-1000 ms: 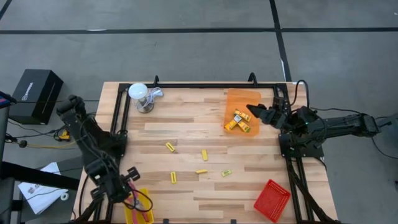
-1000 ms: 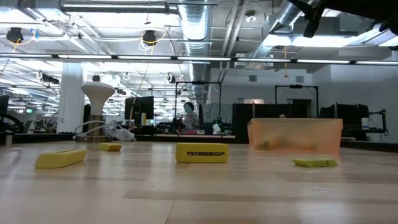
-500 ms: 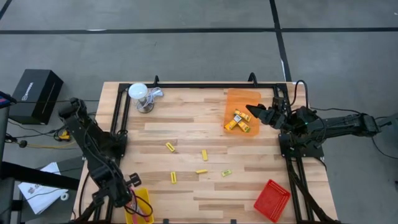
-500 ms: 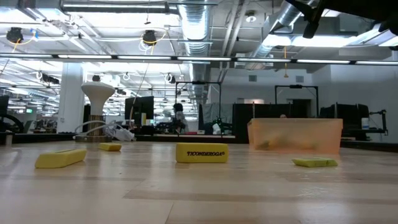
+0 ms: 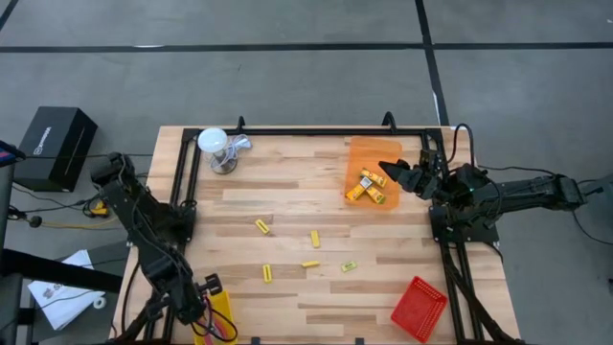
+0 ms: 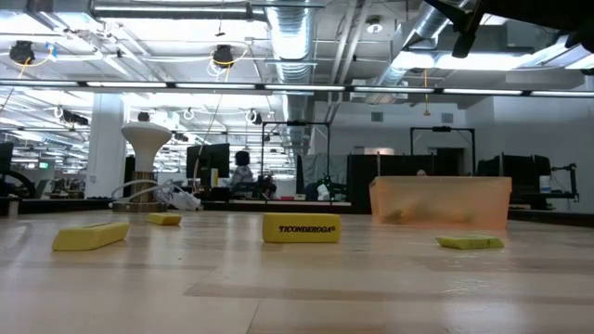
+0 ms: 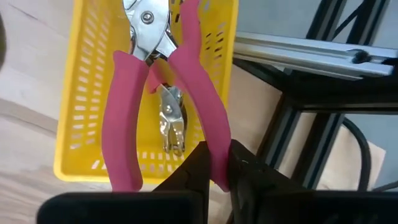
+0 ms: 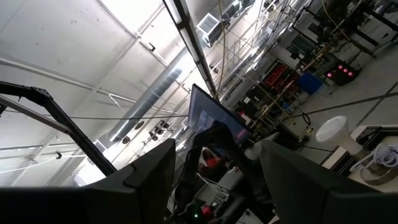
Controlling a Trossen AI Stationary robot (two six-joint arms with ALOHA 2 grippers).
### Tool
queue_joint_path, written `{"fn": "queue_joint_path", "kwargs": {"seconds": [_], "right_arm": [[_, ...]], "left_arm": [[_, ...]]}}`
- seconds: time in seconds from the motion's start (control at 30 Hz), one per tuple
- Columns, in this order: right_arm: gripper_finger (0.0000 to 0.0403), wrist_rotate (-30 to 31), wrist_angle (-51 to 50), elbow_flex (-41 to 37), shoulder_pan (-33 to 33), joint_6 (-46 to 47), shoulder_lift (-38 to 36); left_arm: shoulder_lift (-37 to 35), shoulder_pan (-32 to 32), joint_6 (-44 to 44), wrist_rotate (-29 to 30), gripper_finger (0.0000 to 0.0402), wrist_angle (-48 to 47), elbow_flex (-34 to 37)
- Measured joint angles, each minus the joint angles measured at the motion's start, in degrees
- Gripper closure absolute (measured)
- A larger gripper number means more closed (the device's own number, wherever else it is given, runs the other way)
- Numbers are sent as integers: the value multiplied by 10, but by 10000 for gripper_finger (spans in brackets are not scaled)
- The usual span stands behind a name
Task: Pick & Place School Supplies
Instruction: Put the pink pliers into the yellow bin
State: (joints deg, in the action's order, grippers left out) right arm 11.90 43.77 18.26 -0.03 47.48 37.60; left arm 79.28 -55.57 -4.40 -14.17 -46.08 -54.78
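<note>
My left gripper (image 5: 205, 305) hangs over the yellow tray (image 5: 222, 326) at the table's near left corner, shut on red-handled pliers (image 7: 163, 74). A second silvery tool (image 7: 171, 119) lies in that tray below them. My right gripper (image 5: 392, 172) hovers open above the orange tray (image 5: 374, 153), which holds yellow blocks (image 5: 368, 188) with dark labels. More yellow blocks lie flat on the wood in mid-table (image 5: 261, 226), (image 5: 314, 239), (image 5: 267, 273), (image 5: 310, 264), (image 5: 349, 266). The low view shows the labelled block (image 6: 300, 227) and others (image 6: 90, 236). My left gripper pinches one red handle of the pliers near its free end (image 7: 211, 146) between its two fingers. The other handle (image 7: 123, 124) stands free beside it. The pliers are lifted clear above the yellow tray (image 7: 81, 93), with their metal head (image 7: 149, 31) pointing away from the fingers.
A white cup-like object with a silvery part (image 5: 216, 149) stands at the far left corner. A red tray (image 5: 419, 309) sits at the near right corner. A black frame (image 5: 316, 132) borders the table. Bare wood lies between the scattered blocks.
My left gripper, carrying the pliers, has moved a little toward the table's near edge, over the yellow tray. The right arm has kept still. A person far behind the table has walked leftward in the low view.
</note>
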Motion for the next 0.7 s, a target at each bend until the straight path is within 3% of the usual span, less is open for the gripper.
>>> {"fn": "queue_joint_path", "kwargs": {"seconds": [0.33,0.7], "right_arm": [[178,1,0,0,0,1,0],[178,1,0,0,0,1,0]], "left_arm": [[5,17,-25,0,376,12,4],[5,17,-23,-2,321,27,4]]}}
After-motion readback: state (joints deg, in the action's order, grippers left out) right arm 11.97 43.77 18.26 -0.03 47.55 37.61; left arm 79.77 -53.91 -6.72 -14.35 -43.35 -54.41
